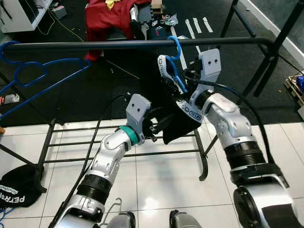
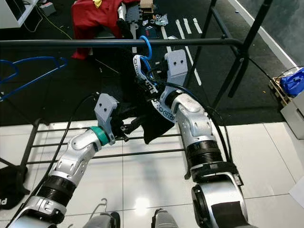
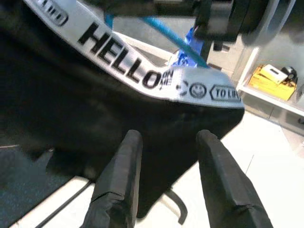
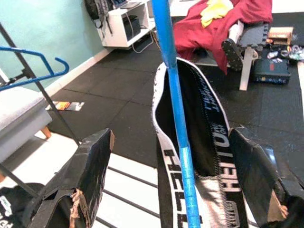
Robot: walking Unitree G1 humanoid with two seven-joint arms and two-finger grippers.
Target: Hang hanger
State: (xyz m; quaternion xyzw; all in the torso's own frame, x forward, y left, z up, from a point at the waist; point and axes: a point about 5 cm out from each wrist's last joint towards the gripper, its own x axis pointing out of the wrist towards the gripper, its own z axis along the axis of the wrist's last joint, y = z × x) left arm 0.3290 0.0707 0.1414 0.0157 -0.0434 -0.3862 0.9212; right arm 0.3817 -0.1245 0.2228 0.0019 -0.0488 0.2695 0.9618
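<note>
Left eye view: blue hanger (image 1: 176,57) hooked over rail (image 1: 95,45); right gripper (image 4: 175,185) open astride it; left gripper (image 3: 166,180) open beneath black garment (image 1: 178,126).

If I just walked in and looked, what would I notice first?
First you'd spot the bright blue hanger hooked over the black rail, with a black garment on it that has a white band printed HELLO. Both robot claws are right there: the right claw open around the hanger's blue stem, the left claw open just under the cloth. Behind them, red clothing is draped over a bench-like thing on the dark floor.
</note>
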